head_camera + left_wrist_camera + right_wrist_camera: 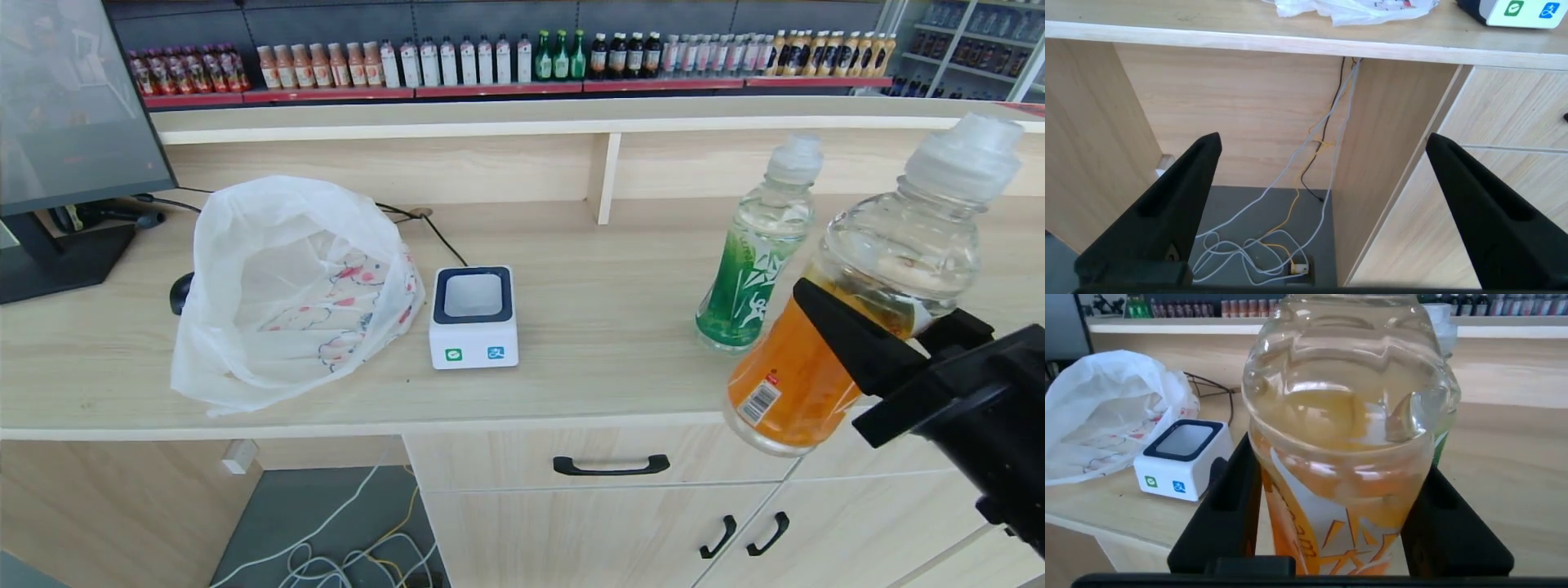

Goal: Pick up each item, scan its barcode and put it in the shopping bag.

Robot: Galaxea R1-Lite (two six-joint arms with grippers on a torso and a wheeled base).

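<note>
Near the counter (604, 327), right gripper (886, 318) clasps a tilted, seemingly half-full orange bottle (784, 367).

A shop checkout: rows of bottled drinks (506, 59) line red-edged shelves (498, 88) behind a pale wooden counter (604, 343), where a white scanner (473, 317) sits beside a plastic bag (286, 294), a screen (73, 106) at the left.

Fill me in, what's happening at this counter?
The right gripper holds an orange-label drink bottle tilted and lifted clear of the counter. It is well to the right of the barcode scanner, not yet over it. A green-label bottle stands on the counter behind. The white shopping bag lies open beside the scanner. The left gripper hangs open and empty below the counter edge.
</note>
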